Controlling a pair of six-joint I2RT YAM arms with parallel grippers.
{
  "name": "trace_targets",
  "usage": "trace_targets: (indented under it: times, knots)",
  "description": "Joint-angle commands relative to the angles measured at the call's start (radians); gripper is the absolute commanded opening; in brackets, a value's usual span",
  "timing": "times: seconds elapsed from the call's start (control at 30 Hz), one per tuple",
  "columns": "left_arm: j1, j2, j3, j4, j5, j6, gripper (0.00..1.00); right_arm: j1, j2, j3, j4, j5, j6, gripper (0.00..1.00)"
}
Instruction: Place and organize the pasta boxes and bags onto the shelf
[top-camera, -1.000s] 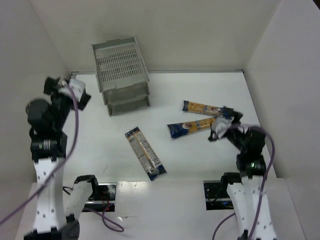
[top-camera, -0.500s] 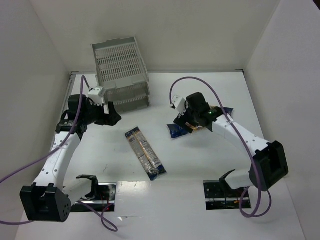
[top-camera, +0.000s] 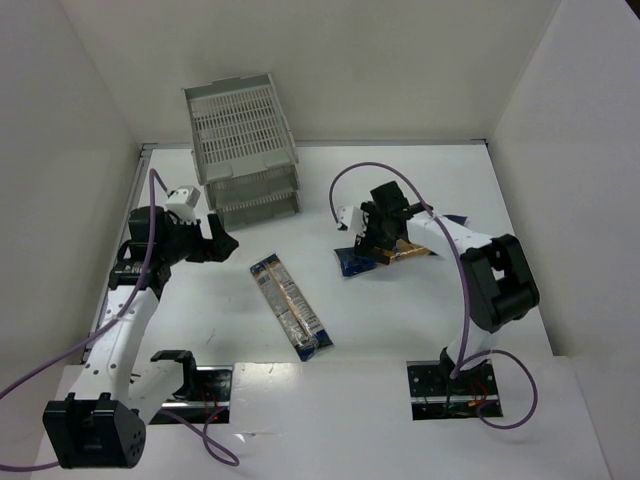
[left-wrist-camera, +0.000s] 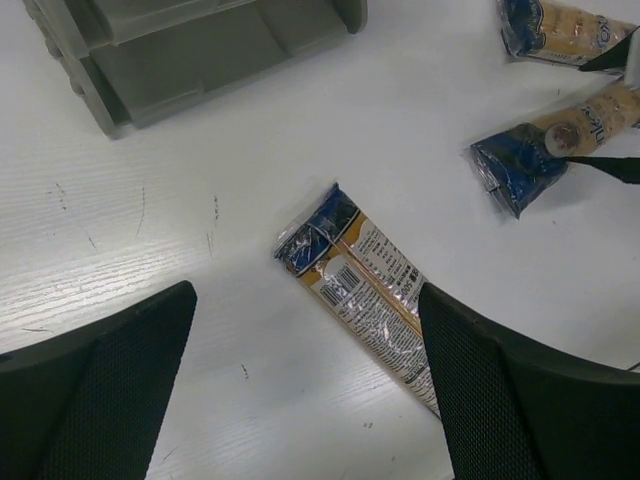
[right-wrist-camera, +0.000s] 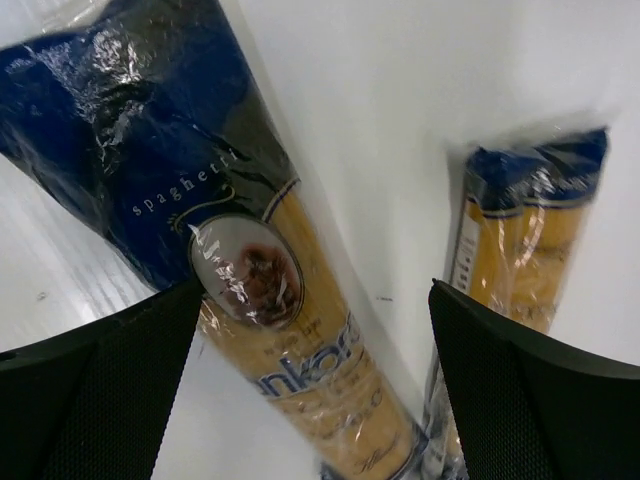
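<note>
Okay so in about a second both arms went from raised high to stretched out over the surface (top-camera: 400, 320). The right arm's fingers (right-wrist-camera: 100, 400) had come down right over the middle spaghetti bag (right-wrist-camera: 270, 300). They were spread wide on either side of it, not pinching anything yet. The far bag (right-wrist-camera: 520, 240) lay near it, so I'd guess a sloppy close could snag both. The left arm's fingers (left-wrist-camera: 90, 400) were spread and empty too, hovering between the shelf (top-camera: 240, 125) and the near bag (left-wrist-camera: 365, 290). All three bags lay flat on the surface, apart from the shelf, and I saw nothing on its top tray. So nothing was stowed yet, but the first grab looked close.
</note>
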Motion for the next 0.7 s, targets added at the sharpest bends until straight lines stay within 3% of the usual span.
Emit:
trace_targets:
  times: [0.0, 0.13, 0.37, 0.47, 0.5, 0.57, 0.6, 0.67]
  knots:
    - [0.003, -0.016, -0.007, 0.054, 0.021, -0.033, 0.99, -0.004, 0.072, 0.041, -0.03, 0.029, -0.198, 1.0]
    - [0.003, -0.016, -0.016, 0.054, 0.007, -0.022, 0.99, -0.004, 0.13, 0.076, -0.139, 0.029, -0.291, 1.0]
    - [0.003, -0.016, -0.034, 0.073, 0.007, -0.022, 0.99, 0.031, 0.241, 0.09, -0.263, 0.07, -0.257, 1.0]
    - [0.003, -0.016, -0.044, 0.082, 0.007, -0.022, 0.99, 0.12, 0.241, 0.055, -0.233, 0.104, -0.17, 0.73]
    - [0.003, -0.016, -0.044, 0.082, 0.007, -0.022, 0.99, 0.14, 0.228, 0.044, -0.233, 0.104, -0.161, 0.47]
    - [0.003, -0.025, -0.044, 0.082, 0.007, -0.022, 0.99, 0.19, 0.219, 0.044, -0.201, 0.076, -0.081, 0.18]
    - [0.003, -0.025, -0.044, 0.082, 0.007, -0.013, 0.99, 0.204, 0.21, 0.044, -0.166, 0.066, -0.055, 0.09]
    - [0.003, -0.036, -0.044, 0.082, 0.007, -0.013, 0.99, 0.241, 0.21, 0.062, -0.165, 0.026, -0.032, 0.07]
